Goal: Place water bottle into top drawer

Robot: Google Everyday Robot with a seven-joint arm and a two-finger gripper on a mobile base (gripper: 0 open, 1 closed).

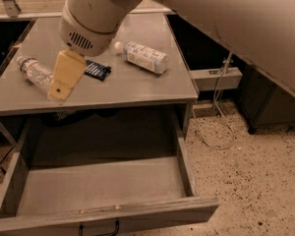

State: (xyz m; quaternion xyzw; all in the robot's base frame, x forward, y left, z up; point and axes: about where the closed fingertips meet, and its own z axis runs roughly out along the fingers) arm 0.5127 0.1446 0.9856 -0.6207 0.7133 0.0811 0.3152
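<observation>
The robot's tan, wedge-shaped gripper (61, 82) hung tilted below the arm's thick white wrist (91, 18), well above the left part of the flat grey metal table (137, 90). Whether it was spread or closed could not be told from this angle, and nothing was seen to be held in it.

Just to its left lay the clear, crinkled plastic water bottle (33, 72), on its side on the tabletop, one end partly covered by the gripper; whether the two touched could not be told. To the gripper's right lay a small dark blue packet (97, 69). Further right was a bottle with an opaque white printed label and a white cap (142, 57), also on its side.

Below the tabletop the wide, shallow grey metal top drawer (103, 183) stood pulled out, its plain flat bottom bare. A small dark bail handle (98, 227) showed on its front. A pale cable (217, 127) looped over the speckled floor (255, 181) to the right.
</observation>
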